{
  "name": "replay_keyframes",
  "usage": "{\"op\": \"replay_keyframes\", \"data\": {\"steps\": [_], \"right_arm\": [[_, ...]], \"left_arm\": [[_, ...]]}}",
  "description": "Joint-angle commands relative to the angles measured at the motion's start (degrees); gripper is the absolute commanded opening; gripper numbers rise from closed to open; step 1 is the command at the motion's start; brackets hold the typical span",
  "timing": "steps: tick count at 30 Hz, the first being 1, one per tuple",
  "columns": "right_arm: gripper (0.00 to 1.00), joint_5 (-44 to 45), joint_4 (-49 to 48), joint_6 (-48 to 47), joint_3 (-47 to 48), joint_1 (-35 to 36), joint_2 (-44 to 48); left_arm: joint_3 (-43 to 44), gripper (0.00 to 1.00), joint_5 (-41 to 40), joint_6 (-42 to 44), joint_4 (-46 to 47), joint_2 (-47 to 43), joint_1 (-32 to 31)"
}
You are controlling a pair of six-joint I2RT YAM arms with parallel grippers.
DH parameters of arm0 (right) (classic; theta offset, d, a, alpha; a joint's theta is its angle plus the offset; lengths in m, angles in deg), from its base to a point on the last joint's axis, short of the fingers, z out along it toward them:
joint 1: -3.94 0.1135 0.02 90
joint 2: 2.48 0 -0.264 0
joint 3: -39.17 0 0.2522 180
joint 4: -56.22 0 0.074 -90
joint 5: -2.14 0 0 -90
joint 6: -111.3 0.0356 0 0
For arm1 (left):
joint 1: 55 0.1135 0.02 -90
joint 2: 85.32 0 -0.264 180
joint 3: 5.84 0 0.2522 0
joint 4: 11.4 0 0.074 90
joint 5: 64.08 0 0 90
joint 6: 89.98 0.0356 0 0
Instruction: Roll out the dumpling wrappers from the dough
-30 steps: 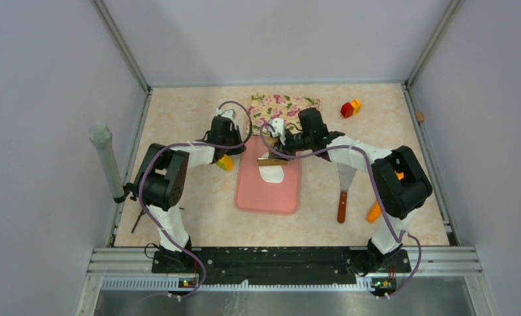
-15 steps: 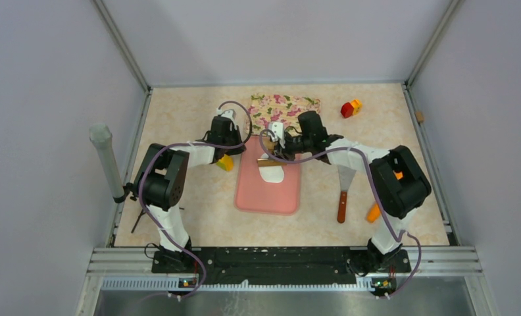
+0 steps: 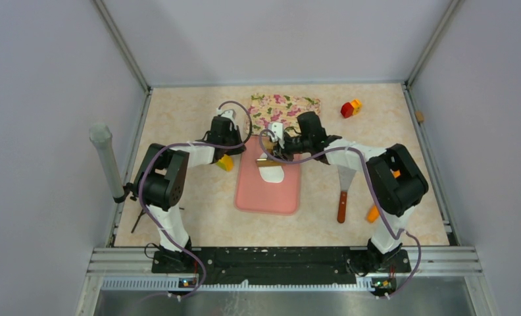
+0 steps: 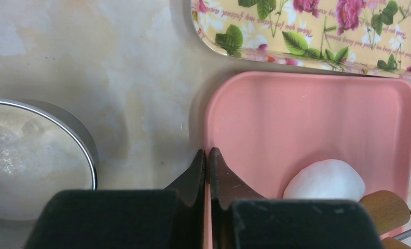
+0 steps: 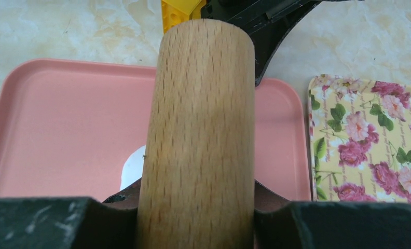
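Right gripper [image 5: 198, 218] clamps a wooden rolling pin [image 5: 201, 114] over the far part of the pink mat [image 5: 58, 119]. On that mat lies the dough [image 4: 325, 179], a soft white lump just at the pin's near side. Left gripper [image 4: 207, 171], jaws pressed together, sits at the mat's left edge. Floral tray [image 4: 307, 31] lies just beyond the mat's far edge, and a silver ring [image 4: 86, 142] stands to the left.

Right claw [image 5: 195, 202]: the pale wooden cylindrical roller [image 5: 201, 119] it grips hides most of the soft white dough sheet [image 5: 132, 167] — only a sliver shows to the left. Left claw [image 4: 206, 168]: the silver metal ring [image 4: 86, 150] on its left is cut by the frame edge — on its right, the roller covers the dough's lower corner.
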Motion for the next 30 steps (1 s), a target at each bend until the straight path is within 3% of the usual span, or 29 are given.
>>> {"op": "replay_keyframes", "data": {"steps": [1,30], "right_arm": [[0.00,6.2,3.5,-1.0,-2.3,-0.6,-4.6],[0.00,1.6,4.9,8.7,-5.8,-0.5,-5.0]], "left_arm": [[-2.4,0.00,-1.8,1.8,-5.5,1.1,0.6],[-2.5,0.00,-1.7,1.8,-5.4,1.0,0.7]]}}
